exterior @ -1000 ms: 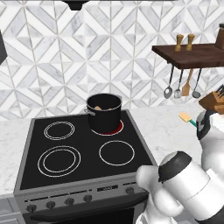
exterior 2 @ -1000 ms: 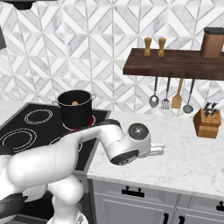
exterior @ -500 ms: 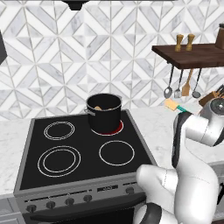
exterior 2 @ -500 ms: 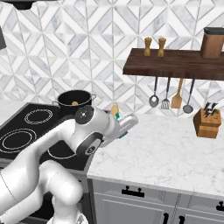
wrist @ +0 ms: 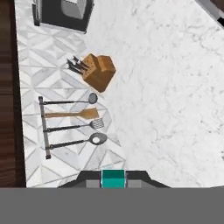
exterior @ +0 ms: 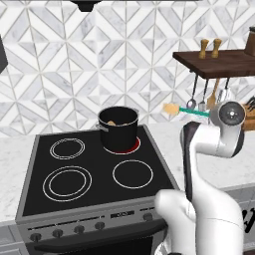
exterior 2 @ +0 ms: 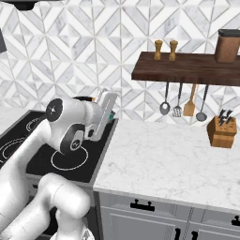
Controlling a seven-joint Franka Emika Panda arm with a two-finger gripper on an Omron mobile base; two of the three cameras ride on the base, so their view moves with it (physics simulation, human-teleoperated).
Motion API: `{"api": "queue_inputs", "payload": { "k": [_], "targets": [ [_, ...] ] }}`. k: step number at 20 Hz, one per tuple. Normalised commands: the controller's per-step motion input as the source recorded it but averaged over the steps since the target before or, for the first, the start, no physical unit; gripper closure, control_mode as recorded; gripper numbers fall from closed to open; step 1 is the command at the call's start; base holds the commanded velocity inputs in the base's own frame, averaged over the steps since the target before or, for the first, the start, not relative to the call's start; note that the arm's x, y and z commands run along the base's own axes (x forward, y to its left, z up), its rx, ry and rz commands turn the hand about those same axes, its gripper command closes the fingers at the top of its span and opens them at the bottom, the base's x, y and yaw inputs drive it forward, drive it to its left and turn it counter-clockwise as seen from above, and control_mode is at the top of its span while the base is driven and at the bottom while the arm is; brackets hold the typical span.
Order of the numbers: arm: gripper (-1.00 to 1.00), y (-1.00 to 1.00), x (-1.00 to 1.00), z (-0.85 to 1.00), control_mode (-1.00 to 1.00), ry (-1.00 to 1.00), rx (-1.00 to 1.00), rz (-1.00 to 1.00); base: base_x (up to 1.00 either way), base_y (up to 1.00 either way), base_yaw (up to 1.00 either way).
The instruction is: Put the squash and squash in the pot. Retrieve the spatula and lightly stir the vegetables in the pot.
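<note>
The black pot (exterior: 118, 128) stands on the stove's back right burner, and a tan bit of squash (exterior: 112, 123) shows inside it. I cannot tell both squash apart. My gripper (exterior: 209, 115) is shut on the spatula (exterior: 191, 111), held in the air right of the pot and above the counter edge. Its teal handle runs level, with the pale head (exterior: 171, 108) pointing toward the pot. In the hand view the teal handle (wrist: 113, 178) sits between the fingertips. In the right base view my gripper (exterior 2: 108, 112) is beside the stove, and my arm hides the pot.
The burner (exterior: 133, 145) under the pot glows red. The front right burner (exterior: 132, 173) is bare. Metal ladles and a wooden spatula (exterior 2: 189, 107) hang under the wooden shelf (exterior 2: 187, 68). A knife block (exterior 2: 221, 132) stands on the marble counter (exterior 2: 168, 159).
My arm has swung up and leftward from low over the right counter, carrying the spatula toward the stove. The pot has not moved.
</note>
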Motion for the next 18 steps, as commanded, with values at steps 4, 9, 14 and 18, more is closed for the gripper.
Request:
{"api": "queue_inputs", "payload": {
  "k": [4,9,14,18],
  "targets": [
    [1.00,0.74,0.65,1.00,-1.00,-0.02,-0.47,0.24,0.00,0.00,0.00],
    [1.00,0.87,0.96,0.90,-1.00,0.00,-0.58,0.11,0.00,0.00,0.00],
    [1.00,0.85,1.00,0.42,-1.00,0.07,-0.64,0.06,0.00,0.00,0.00],
    [1.00,0.81,0.99,0.00,-1.00,0.21,-0.60,0.06,0.00,0.00,0.00]
  ]
}}
